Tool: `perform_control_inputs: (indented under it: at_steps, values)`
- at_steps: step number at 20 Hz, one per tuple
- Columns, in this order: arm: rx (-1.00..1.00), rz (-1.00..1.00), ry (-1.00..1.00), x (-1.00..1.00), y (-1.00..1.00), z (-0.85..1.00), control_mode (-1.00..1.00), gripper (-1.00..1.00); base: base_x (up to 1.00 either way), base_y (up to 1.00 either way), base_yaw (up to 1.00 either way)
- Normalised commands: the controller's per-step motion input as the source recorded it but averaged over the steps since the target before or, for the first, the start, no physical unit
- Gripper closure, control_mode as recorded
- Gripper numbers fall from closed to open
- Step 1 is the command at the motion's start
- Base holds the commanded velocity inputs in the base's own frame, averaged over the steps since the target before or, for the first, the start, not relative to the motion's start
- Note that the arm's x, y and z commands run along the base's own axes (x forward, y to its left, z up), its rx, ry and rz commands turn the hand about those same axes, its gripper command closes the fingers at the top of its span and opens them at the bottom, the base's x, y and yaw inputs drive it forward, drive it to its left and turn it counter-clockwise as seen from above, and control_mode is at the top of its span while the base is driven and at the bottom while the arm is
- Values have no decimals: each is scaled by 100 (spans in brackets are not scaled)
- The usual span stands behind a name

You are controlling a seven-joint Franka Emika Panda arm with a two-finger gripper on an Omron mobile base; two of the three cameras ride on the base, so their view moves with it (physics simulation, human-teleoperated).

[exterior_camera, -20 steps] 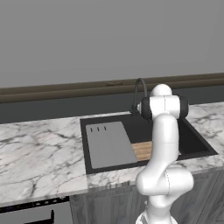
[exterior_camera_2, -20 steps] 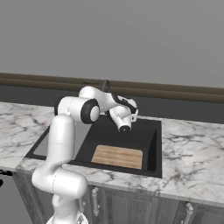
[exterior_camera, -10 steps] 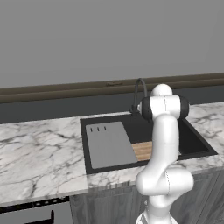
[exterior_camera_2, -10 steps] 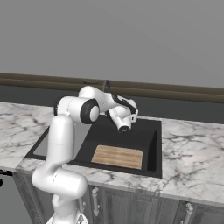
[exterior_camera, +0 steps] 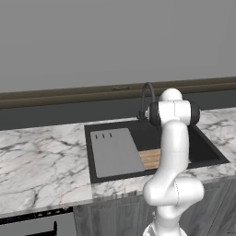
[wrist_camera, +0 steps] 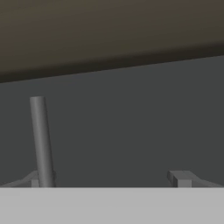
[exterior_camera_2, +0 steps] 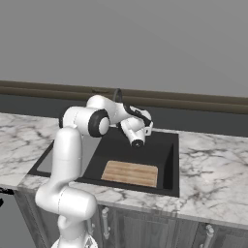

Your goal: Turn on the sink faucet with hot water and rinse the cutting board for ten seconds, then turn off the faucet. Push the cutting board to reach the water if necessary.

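- While no water runs, the step is turning on the thin dark gooseneck sink faucet (exterior_camera: 146,99) at the black sink's (exterior_camera_2: 167,164) far edge.
- Spread wide, the two-finger gripper (wrist_camera: 109,178) seems to have the handle beside one tip.
- Next, nudge it to hot.
- Near the front lies the striped light-brown wooden cutting board (exterior_camera_2: 130,173).

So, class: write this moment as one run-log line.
gripper: open, at sink faucet | water: none seen | cutting board: flat in sink, untouched | grey slab: in sink, beside board
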Motion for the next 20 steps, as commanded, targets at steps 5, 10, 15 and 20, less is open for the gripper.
perform_control_inputs:
  at_steps: [5, 10, 15, 20]
  values:
    - [0, 0, 0, 0, -18, 0, -100, -100, 0, 0, 0]
    - [0, 0, 0, 0, -15, 8, -100, -100, 0, 0, 0]
    - [0, 0, 0, 0, -19, 17, -100, -100, 0, 0, 0]
    - [0, 0, 0, 0, -14, 22, -100, -100, 0, 0, 0]
